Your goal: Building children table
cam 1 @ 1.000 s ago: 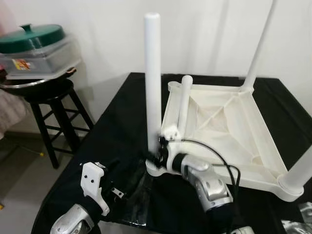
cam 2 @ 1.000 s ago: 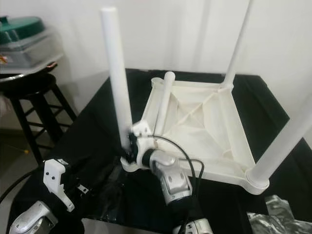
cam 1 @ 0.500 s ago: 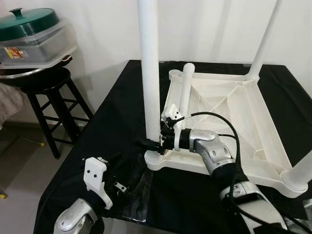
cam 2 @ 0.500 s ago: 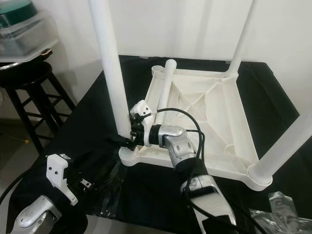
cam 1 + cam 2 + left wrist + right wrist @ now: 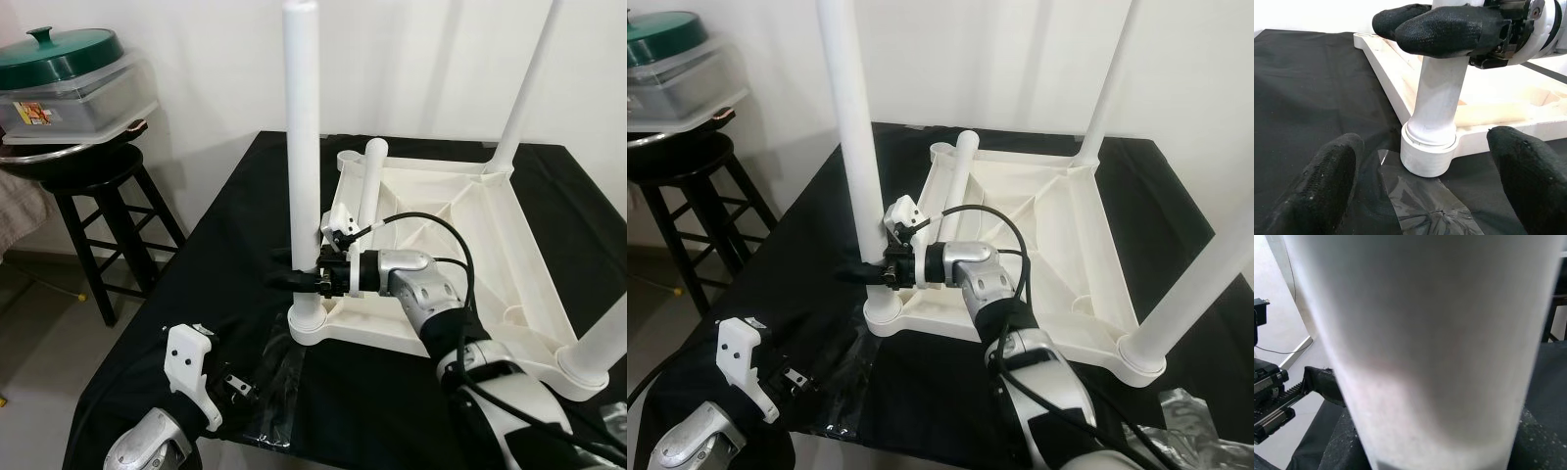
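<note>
A white children's table top (image 5: 460, 225) lies upside down on a black cloth. Its near-left leg (image 5: 302, 147) stands upright in the corner socket (image 5: 1429, 155). My right gripper (image 5: 294, 277) is shut on this leg just above the socket, and the leg (image 5: 1420, 347) sits close before the right wrist camera. Two more legs stand at the far right (image 5: 524, 83) and near right (image 5: 605, 343). A loose leg (image 5: 369, 186) lies slanted across the far-left corner. My left gripper (image 5: 1432, 181) hovers low before the socket, open, holding nothing.
A black stool (image 5: 93, 186) at the left carries a clear container with a green lid (image 5: 73, 73). Clear plastic film (image 5: 279, 392) lies on the cloth near the socket. Crumpled plastic (image 5: 1195, 421) sits at the front right. A white wall stands behind.
The head view has shifted. My right wrist has turned and risen a little, still gripping the leg. The left gripper stays low at the front left.
</note>
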You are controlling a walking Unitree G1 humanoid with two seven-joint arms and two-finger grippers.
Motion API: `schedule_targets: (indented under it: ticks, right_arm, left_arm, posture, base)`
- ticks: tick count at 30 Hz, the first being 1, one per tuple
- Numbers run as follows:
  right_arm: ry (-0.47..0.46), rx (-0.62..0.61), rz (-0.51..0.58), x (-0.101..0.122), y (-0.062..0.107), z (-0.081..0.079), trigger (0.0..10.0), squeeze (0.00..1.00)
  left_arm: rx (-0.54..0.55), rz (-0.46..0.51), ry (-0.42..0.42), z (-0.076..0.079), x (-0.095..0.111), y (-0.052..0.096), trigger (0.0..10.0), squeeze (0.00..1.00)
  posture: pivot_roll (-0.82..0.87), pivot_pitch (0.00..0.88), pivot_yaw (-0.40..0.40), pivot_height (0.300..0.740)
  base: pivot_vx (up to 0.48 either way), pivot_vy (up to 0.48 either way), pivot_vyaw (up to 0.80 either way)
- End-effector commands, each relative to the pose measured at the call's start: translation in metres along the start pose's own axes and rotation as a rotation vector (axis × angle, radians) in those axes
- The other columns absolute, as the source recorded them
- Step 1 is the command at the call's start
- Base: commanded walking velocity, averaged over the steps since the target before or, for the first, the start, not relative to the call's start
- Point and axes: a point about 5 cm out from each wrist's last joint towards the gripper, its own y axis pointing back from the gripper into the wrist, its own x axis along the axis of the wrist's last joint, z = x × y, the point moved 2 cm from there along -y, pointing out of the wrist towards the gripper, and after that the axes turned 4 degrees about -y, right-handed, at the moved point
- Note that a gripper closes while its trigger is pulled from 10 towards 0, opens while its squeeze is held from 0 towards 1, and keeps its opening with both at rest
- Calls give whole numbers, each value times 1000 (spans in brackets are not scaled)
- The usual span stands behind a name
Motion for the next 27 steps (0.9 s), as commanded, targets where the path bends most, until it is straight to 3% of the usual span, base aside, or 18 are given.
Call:
schedule_targets:
  ticks: [1, 5, 6, 7, 8, 10, 12, 15, 19, 20, 21, 22, 23, 27]
  right_arm:
    - [-53, -18, 6, -14, 2, -1, 0, 0]
    - [-68, -75, -9, -27, 4, -4, 0, 0]
    - [-101, -220, -4, -34, 2, 0, 0, 0]
    - [-140, -580, 4, -43, 5, 10, 0, 0]
    - [-169, -852, 2, -50, 15, 15, 0, 0]
    - [-253, -766, -34, -80, 0, -33, 0, 0]
    - [-207, -694, -27, -76, -4, -39, 0, 0]
    - [-182, -695, -27, -68, -1, -24, 0, 0]
    - [-194, -656, -65, -71, -6, -27, 0, 0]
    - [-186, -641, -74, -69, -9, -29, 2549, 0]
    - [-186, -641, -74, -69, -9, -29, 2549, 0]
    - [-167, -614, -80, -65, -11, -30, 10000, 0]
    - [-169, -581, -72, -58, -14, -31, 10000, 1000]
    - [-131, -461, -36, -38, -19, -38, 10000, 1000]
  left_arm:
    - [3, -12, 5, -1, -3, 2, 10000, 0]
    - [3, -12, 6, -1, -3, 2, 10000, 0]
    - [3, -13, 6, -1, -4, 3, 10000, 0]
    - [4, -13, 5, -2, -3, 3, 10000, 0]
    - [6, -14, 5, -2, -3, 4, 10000, 0]
    - [6, -13, 6, -3, -3, 4, 10000, 0]
    - [5, -14, 7, -3, -3, 4, 10000, 0]
    - [-1, -18, 8, -3, -4, 4, 10000, 0]
    - [-10, -21, 8, -1, -4, 4, 10000, 0]
    - [0, -19, 8, -1, -4, 4, 10000, 0]
    - [0, -19, 8, -1, -4, 4, 10000, 0]
    - [6, -17, 7, -2, -3, 5, 10000, 0]
    - [7, -16, 9, -2, -3, 5, 10000, 0]
    - [0, -16, 10, -2, -2, 5, 10000, 0]
  posture:
    - [40, 27, 6, 740]
    - [38, 29, 3, 740]
    - [42, 31, -4, 740]
    - [26, 36, -3, 740]
    - [20, 38, -1, 740]
    - [16, 44, 3, 740]
    - [-1, 30, 16, 740]
    - [15, 27, 5, 740]
    - [24, 26, 3, 740]
    - [22, 30, 5, 740]
    - [22, 30, 5, 740]
    - [19, 35, 13, 740]
    - [20, 36, 14, 740]
    - [19, 36, 17, 740]
  base:
    - [0, 0, 0]
    - [0, 0, 0]
    - [0, 0, 0]
    - [0, 0, 0]
    - [0, 0, 0]
    - [0, 0, 0]
    - [0, 0, 0]
    - [0, 0, 0]
    - [0, 0, 0]
    - [0, 0, 0]
    - [0, 0, 0]
    - [0, 0, 0]
    - [0, 0, 0]
    - [0, 0, 0]
